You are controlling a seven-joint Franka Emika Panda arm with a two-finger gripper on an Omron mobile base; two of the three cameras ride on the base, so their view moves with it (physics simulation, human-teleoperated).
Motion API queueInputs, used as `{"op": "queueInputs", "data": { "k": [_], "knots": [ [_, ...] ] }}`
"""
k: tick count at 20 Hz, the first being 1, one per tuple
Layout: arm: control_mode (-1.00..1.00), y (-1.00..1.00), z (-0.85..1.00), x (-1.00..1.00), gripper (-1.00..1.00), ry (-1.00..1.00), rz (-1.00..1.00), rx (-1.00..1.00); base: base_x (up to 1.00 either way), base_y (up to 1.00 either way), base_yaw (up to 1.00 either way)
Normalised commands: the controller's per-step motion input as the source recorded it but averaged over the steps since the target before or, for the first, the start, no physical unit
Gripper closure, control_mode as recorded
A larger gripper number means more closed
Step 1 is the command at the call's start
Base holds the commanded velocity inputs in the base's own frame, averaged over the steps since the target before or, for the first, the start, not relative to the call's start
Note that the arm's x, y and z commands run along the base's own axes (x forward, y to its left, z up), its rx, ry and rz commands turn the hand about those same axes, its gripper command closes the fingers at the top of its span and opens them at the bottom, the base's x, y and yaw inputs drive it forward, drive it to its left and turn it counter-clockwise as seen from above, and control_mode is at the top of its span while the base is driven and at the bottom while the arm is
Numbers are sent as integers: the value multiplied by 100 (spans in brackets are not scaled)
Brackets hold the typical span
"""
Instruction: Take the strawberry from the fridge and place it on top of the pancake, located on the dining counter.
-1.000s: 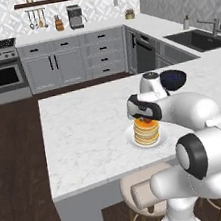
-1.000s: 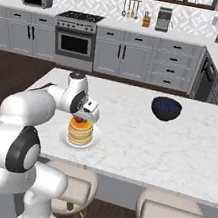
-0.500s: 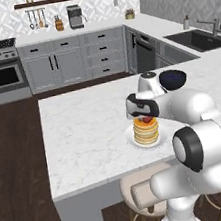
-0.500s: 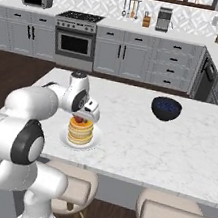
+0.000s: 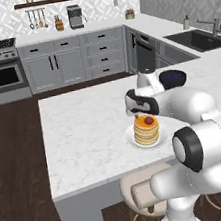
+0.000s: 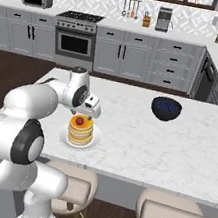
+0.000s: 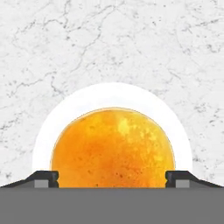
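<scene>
Red strawberry (image 5: 148,120), golden orange-topped pancake (image 7: 113,148), white plate (image 7: 113,94), grey-veined white dining counter (image 7: 109,39).

Dining counter (image 6: 140,142) bears plate (image 6: 63,140) and bowl (image 6: 166,109).

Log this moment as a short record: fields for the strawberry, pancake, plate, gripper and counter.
strawberry: red, lying on top of the pancake
pancake: golden stack with an orange top, centred on the plate
plate: white, round, on the dining counter
gripper: open, fingertips wide apart, directly above the stack, holding nothing
dining counter: white marble-look slab, also carrying a dark bowl
task state: strawberry appears placed
</scene>
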Motion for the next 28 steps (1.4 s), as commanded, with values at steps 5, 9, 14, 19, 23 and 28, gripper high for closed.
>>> {"op": "queueInputs", "data": {
  "k": [5,9,14,19,23,28],
  "knots": [
    [-100,15,87,-36,-100,-6,0,-17,0,0,0],
    [-100,52,55,-100,-100,-2,0,-9,0,0,0],
    [-100,45,1,-100,-100,0,0,2,0,0,0],
    [-100,42,-14,-100,-100,3,0,1,0,0,0],
    [-100,51,-46,-100,-100,11,0,1,0,0,0],
    [-100,57,-27,-38,-100,12,0,0,0,0,0]
  ]
}}
